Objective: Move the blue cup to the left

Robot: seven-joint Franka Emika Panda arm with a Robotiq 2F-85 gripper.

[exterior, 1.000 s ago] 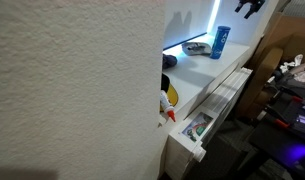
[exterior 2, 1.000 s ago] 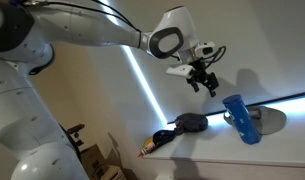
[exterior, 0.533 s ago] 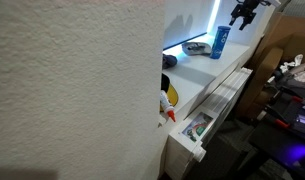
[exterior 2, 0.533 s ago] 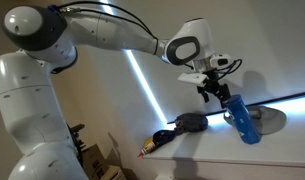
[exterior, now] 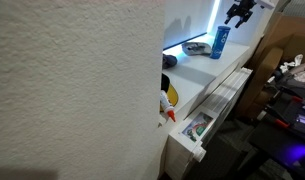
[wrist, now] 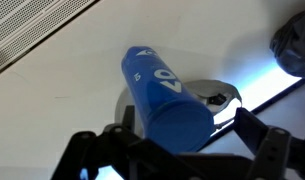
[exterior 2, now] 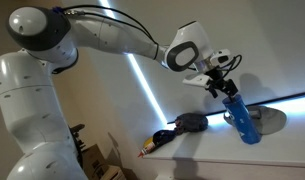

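Observation:
The blue cup (exterior 2: 241, 118) stands upright on the white counter (exterior 2: 207, 150); it also shows in an exterior view (exterior: 220, 40). In the wrist view the cup (wrist: 162, 90) fills the middle, with its top end nearest the camera. My gripper (exterior 2: 226, 89) is open and sits just above the cup's top, also seen in an exterior view (exterior: 238, 13). In the wrist view my gripper (wrist: 187, 145) has one finger on each side of the cup's top. I cannot tell if either finger touches it.
A flat dark object (exterior 2: 190, 122) lies on the counter beside the cup, also in the wrist view (wrist: 295, 45). A grey cap (exterior 2: 271, 121) lies behind the cup. A white radiator (exterior: 197, 128) juts out below the counter. A textured wall (exterior: 72, 90) blocks much of that view.
My gripper has moved from up beside the cup toward it and down, and now sits over the cup's top. The cup has not moved.

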